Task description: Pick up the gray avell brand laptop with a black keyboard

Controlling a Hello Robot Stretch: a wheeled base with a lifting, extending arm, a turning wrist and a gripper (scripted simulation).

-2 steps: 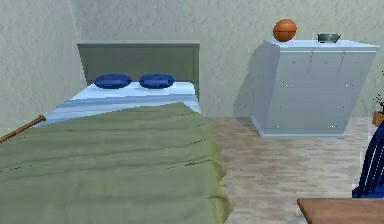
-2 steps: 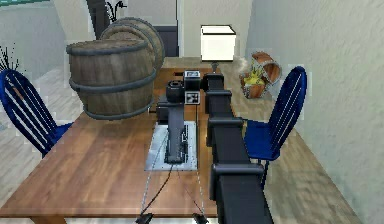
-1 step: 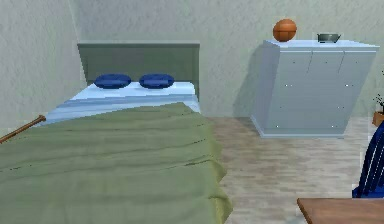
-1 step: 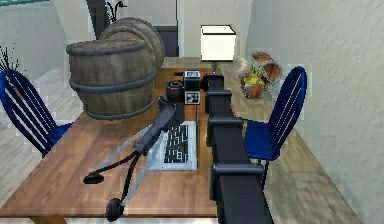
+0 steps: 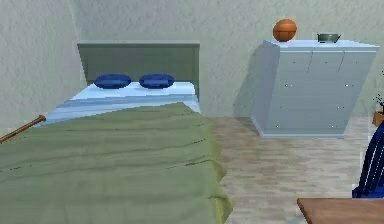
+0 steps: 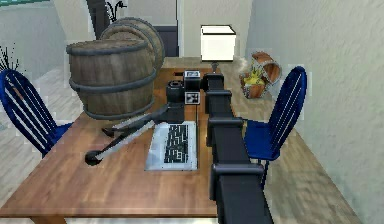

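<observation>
In the arm side view, the gray laptop (image 6: 176, 146) with its black keyboard lies flat on the wooden bench (image 6: 90, 185), in the lower middle of the frame. It is just left of the dark arm (image 6: 232, 160), which rises from the bottom edge. The pincer (image 6: 100, 144) reaches toward the frame's left, its thin fingers (image 6: 128, 140) ending over bare bench top with nothing in them. Whether they are apart or together cannot be told. Two wooden barrels (image 6: 112, 72) lie on the bench in the upper left. One blue chair (image 6: 282, 105) stands at the bench's right side and another (image 6: 25, 108) at its left.

In the forward view, a bed (image 5: 110, 160) under a green blanket fills the left, with two blue pillows (image 5: 113, 80) at its head. A pale dresser (image 5: 312, 95) in the upper right carries a basketball (image 5: 285, 30) and a bowl (image 5: 328, 38).
</observation>
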